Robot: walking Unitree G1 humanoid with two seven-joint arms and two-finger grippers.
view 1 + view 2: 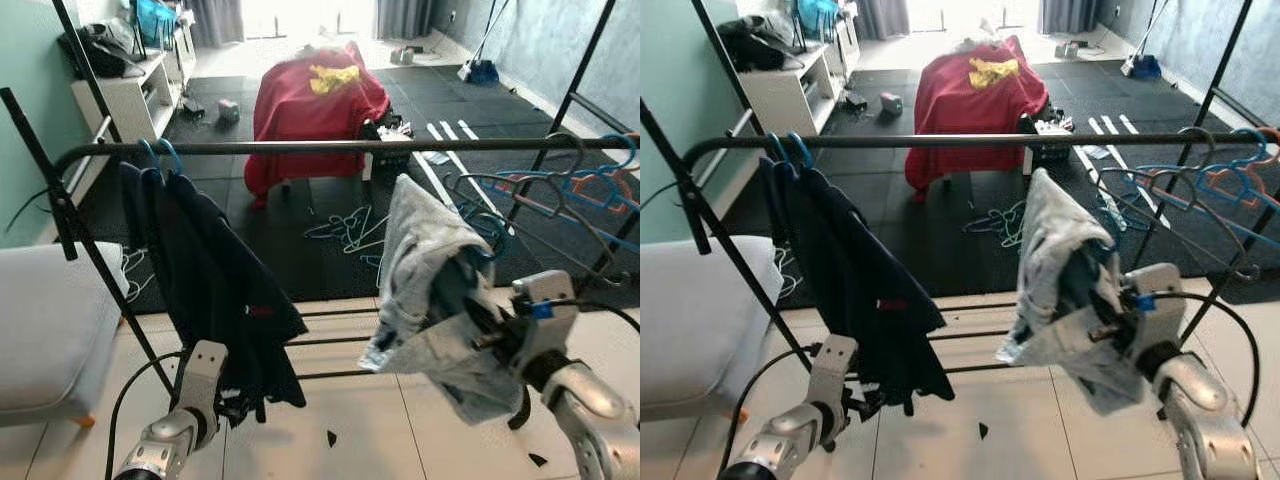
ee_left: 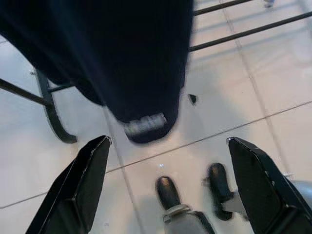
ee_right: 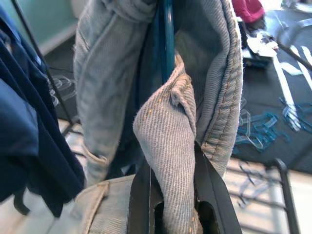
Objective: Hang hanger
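Pale denim garment on a teal plastic hanger point(image 3: 167, 44) sits clamped in your right end effector point(image 3: 170, 204), below the black metal rail point(image 1: 330, 146). Your left end effector point(image 2: 165, 185) hangs wide open. The denim bunched around the hook could stop it catching, or it may snag the empty wire hangers point(image 1: 560, 190).

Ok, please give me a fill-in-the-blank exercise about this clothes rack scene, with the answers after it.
1. The right end effector is shut on a pale ______ garment on a teal hanger.
2. The dark navy garment hangs from the ______ by a blue hanger.
3. The left end effector is ______, below the navy garment.
4. Behind the rack, a ______ cloth covers some furniture.

Answers: denim; rail; open; red
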